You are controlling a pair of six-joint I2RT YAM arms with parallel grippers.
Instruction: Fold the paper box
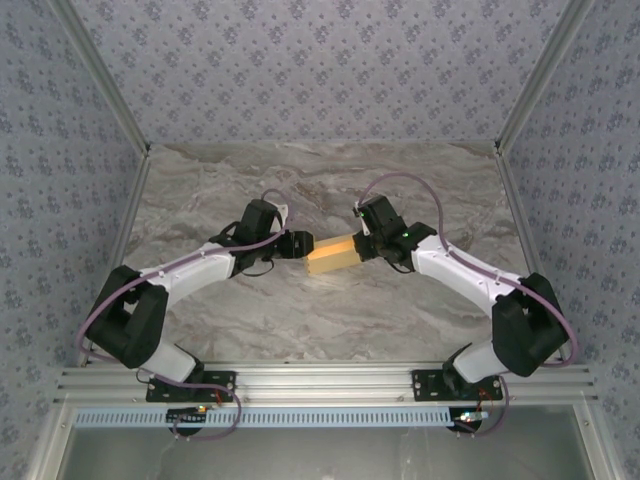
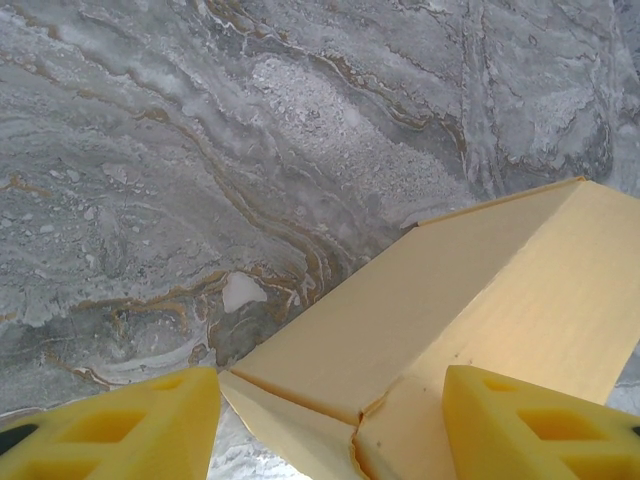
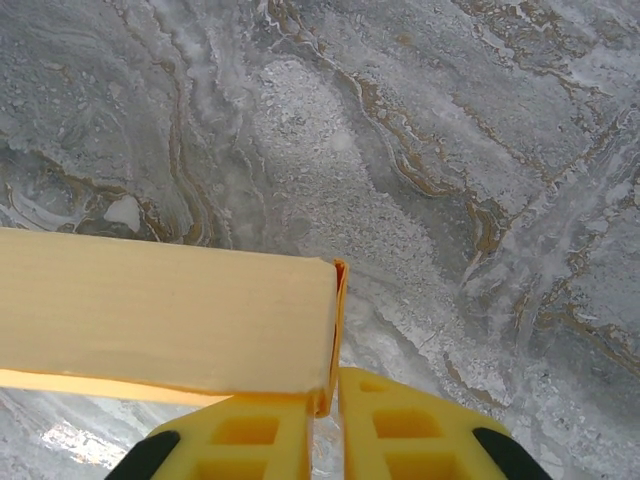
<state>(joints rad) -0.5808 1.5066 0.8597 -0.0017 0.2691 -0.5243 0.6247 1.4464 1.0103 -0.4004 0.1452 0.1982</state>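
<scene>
**At mid-desk, two claws are meeting on the paper box**

At the middle of the marble-patterned desk [image 1: 300,320], the paper box [image 1: 333,255] is lying between the two arms, a yellow-orange, partly folded piece spanning from one claw to the other. The left claw [image 1: 298,243] is pointing in at the box's left end, and the right claw [image 1: 360,247] is facing it at the right end.

In the left wrist view, the left claw's yellow fingers [image 2: 130,425] are standing wide apart. The box's end is sitting in the gap between them, with a crease running along it and a small flap turning down near one finger.

In the right wrist view, the right claw's fingers [image 3: 420,435] are sitting almost together, pinching a thin upright wall of the box at its corner, while a long flat panel is stretching off to the left of that view. Whether the box is resting on the desk or hanging just clear of it, I cannot tell.
</scene>
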